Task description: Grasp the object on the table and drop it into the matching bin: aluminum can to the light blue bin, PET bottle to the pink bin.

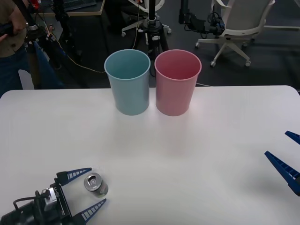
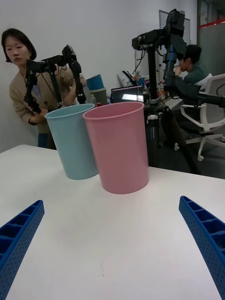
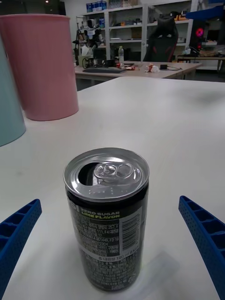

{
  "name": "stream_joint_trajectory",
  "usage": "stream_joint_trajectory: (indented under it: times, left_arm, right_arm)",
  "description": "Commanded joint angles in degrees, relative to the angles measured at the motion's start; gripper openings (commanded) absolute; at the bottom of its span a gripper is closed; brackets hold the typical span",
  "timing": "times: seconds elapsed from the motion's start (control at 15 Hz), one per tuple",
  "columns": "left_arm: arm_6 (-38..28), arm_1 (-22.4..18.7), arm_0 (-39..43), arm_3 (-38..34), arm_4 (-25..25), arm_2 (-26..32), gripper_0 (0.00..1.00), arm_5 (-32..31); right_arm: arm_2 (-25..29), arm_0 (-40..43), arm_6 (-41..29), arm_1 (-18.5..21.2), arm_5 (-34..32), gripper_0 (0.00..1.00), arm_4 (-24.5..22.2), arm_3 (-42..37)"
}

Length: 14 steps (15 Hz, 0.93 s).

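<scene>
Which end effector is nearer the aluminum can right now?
Left. The left end effector is open with the aluminum can standing between its fingers, untouched. The right end effector is open across the table, far from it.

I count one can (image 1: 95, 183) on my table (image 1: 197, 154), lower left of the front frame — a single small drink can, standing upright. Two bins at upper centre, side by side: one light blue bin (image 1: 128, 82), one pink bin (image 1: 177, 82). Two grippers of mine — the left gripper (image 1: 89, 187) at lower left, the right gripper (image 1: 283, 149) at the right edge, each with two blue fingers spread apart.
</scene>
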<state>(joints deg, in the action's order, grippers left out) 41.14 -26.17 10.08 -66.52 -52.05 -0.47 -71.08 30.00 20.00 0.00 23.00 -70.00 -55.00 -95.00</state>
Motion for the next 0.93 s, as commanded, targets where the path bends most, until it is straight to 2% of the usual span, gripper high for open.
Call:
stream_joint_trajectory:
  times: [0.07,0.53,0.6,0.73,0.8,0.93]
  left_arm:
    - [-0.5,0.5,-0.7,0.0,-0.4,-0.2,1.0,0.9]
    - [-2.0,0.9,-1.9,0.0,-0.3,-1.6,1.0,2.5]
    - [-2.4,0.9,-2.0,-0.3,-0.4,-1.7,0.87,2.6]
    - [-2.9,0.9,-1.9,-0.4,-0.3,-1.7,0.3,2.6]
    - [-3.3,0.9,-1.9,-0.4,-0.3,-1.7,0.09,2.6]
    - [-4.0,0.9,-1.9,-0.4,-0.2,-1.7,0.01,2.6]
  right_arm:
    - [0.0,0.0,0.0,0.0,0.0,1.0,0.0,0.0]
    - [0.0,0.0,0.0,0.0,0.0,1.0,0.0,0.0]
    - [0.0,0.0,0.0,0.0,0.0,1.0,0.0,0.0]
    - [0.0,0.0,0.0,0.0,0.0,1.0,0.0,0.0]
    - [0.0,0.0,0.0,0.0,0.0,1.0,0.0,0.0]
    - [0.0,0.0,0.0,0.0,0.0,1.0,0.0,0.0]
